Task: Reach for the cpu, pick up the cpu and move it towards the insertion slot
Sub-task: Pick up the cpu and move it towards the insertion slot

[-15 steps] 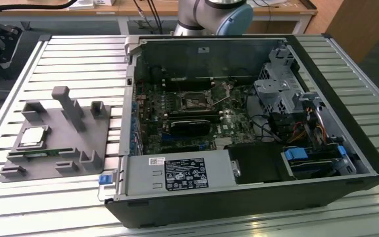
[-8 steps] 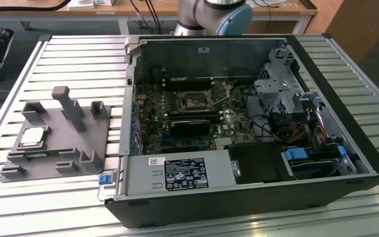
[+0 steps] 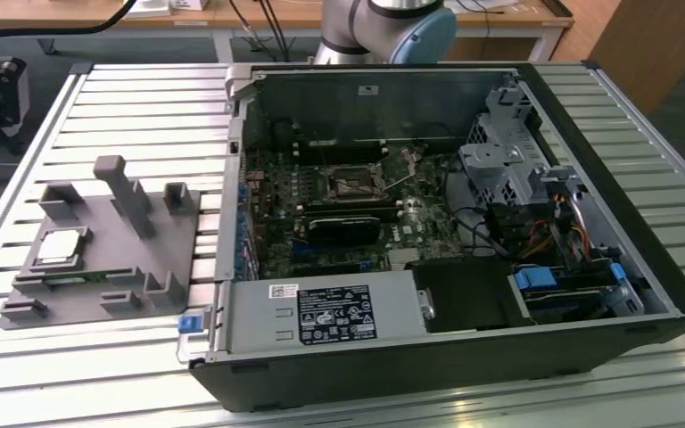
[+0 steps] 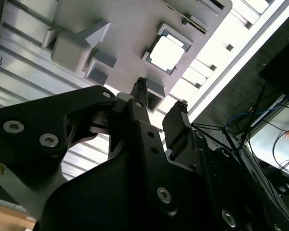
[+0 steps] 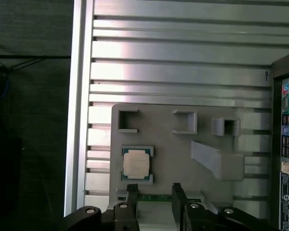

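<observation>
While the tool (image 5: 153,187) hovers, fingers (image 5: 131,193) parted, the cpu (image 5: 137,163) sits in its fixture (image 5: 183,154).

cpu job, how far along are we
Nothing finished yet. The cpu sits in its nest on the grey holder. In hand: the reach, with the tool open and empty, above the holder, clear of the cpu. Not yet done: the pick and the carry to the CPU socket.

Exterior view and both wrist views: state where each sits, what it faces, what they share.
Exterior view: off the arm, looking down on the computer case and the arm.
First wrist view: on the wrist, facing the cpu past the open gripper.
Second wrist view: on the wrist, same gripper, cpu beyond.
Shared: cpu in the gray holder.
</observation>
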You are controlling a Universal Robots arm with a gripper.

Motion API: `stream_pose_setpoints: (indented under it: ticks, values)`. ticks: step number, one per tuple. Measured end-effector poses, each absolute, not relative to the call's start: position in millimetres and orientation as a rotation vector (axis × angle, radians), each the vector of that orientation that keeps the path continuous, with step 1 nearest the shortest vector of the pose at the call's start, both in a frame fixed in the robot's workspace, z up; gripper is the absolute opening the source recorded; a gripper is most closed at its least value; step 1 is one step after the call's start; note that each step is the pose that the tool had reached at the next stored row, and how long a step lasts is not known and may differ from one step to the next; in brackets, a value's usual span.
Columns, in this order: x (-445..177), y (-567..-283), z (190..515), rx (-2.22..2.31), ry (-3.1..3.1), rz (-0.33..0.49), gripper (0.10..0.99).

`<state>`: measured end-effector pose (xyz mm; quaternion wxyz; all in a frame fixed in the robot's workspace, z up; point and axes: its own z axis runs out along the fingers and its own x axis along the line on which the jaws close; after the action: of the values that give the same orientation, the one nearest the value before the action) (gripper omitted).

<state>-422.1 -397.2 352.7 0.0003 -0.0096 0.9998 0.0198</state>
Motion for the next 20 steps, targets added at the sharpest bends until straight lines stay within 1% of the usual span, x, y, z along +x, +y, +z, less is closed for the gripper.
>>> stream_pose_setpoints:
  ticks: [2,3,6,8,9,20]
  values:
    - [-422,-398,349,-0.03,3.14,0.066,0.471]
    - [-423,-398,347,-0.03,3.14,0.067,0.471]
    - [-424,-399,342,-0.03,3.14,0.067,0.643]
    - [-425,-399,338,-0.03,3.14,0.067,0.643]
    - [-425,-399,336,-0.03,3.14,0.067,0.706]
    - [-426,-399,317,-0.03,3.14,0.067,0.706]
